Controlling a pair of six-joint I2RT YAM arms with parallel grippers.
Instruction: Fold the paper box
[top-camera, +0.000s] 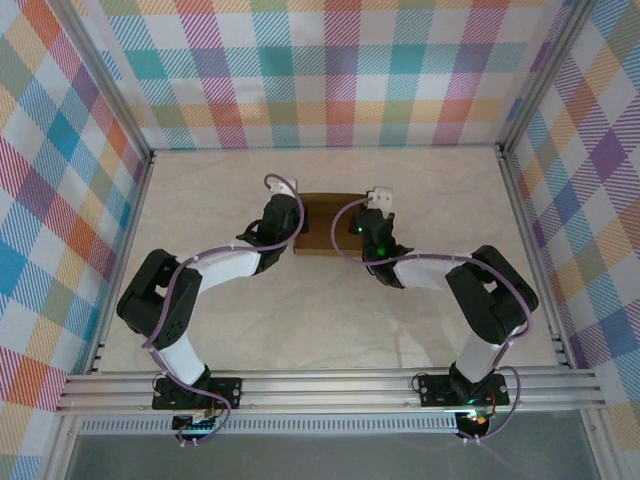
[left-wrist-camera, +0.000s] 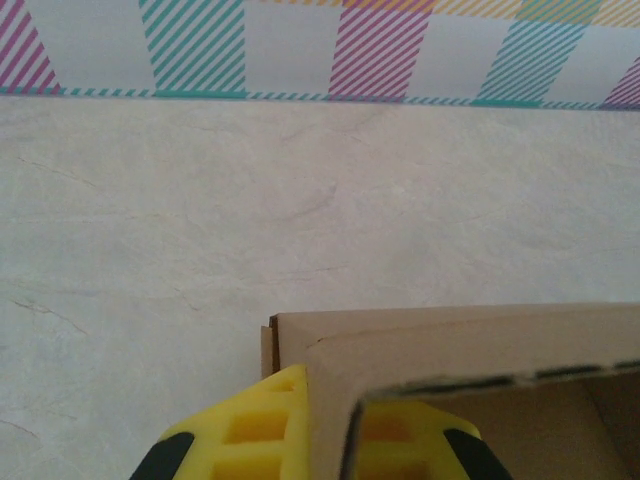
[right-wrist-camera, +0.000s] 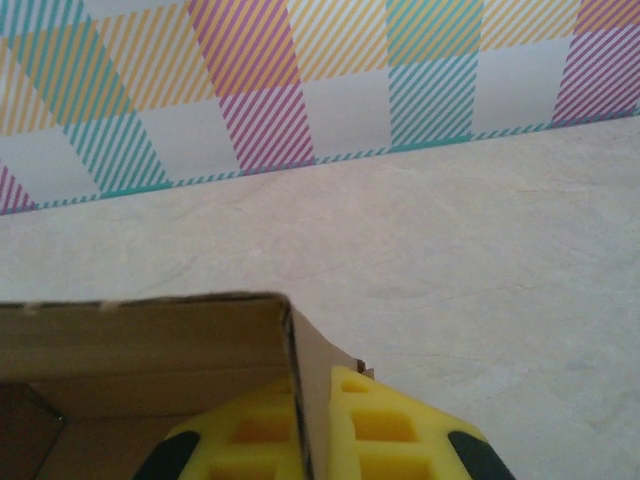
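Currently on the bench (top-camera: 300, 330) — a pale, marbled surface enclosed by metal rails and plaid-patterned walls:

1. Paper box (top-camera: 328, 225). Plain brown cardboard, unmarked. Standing as a small rectangular box with its top open and the bare inside visible from both wrist cameras. Position: midway between the left and right edges of the bench, in the far half, clear of the far edge. Held at both ends.

2. Left gripper (top-camera: 292, 228). Clamped shut on the left end wall of the paper box. In the left wrist view the yellow fingers (left-wrist-camera: 250, 435) sit one on each side of that cardboard wall, close to a far corner of the box — one finger outside, the other inside. The arm reaches in from the near-left corner of the bench.

3. Right gripper (top-camera: 372, 235). Clamped shut on the right end wall of the paper box. In the right wrist view its yellow fingers (right-wrist-camera: 390, 430) pinch the thin wall edge-on, again near a far corner. The arm reaches in from the near-right corner.
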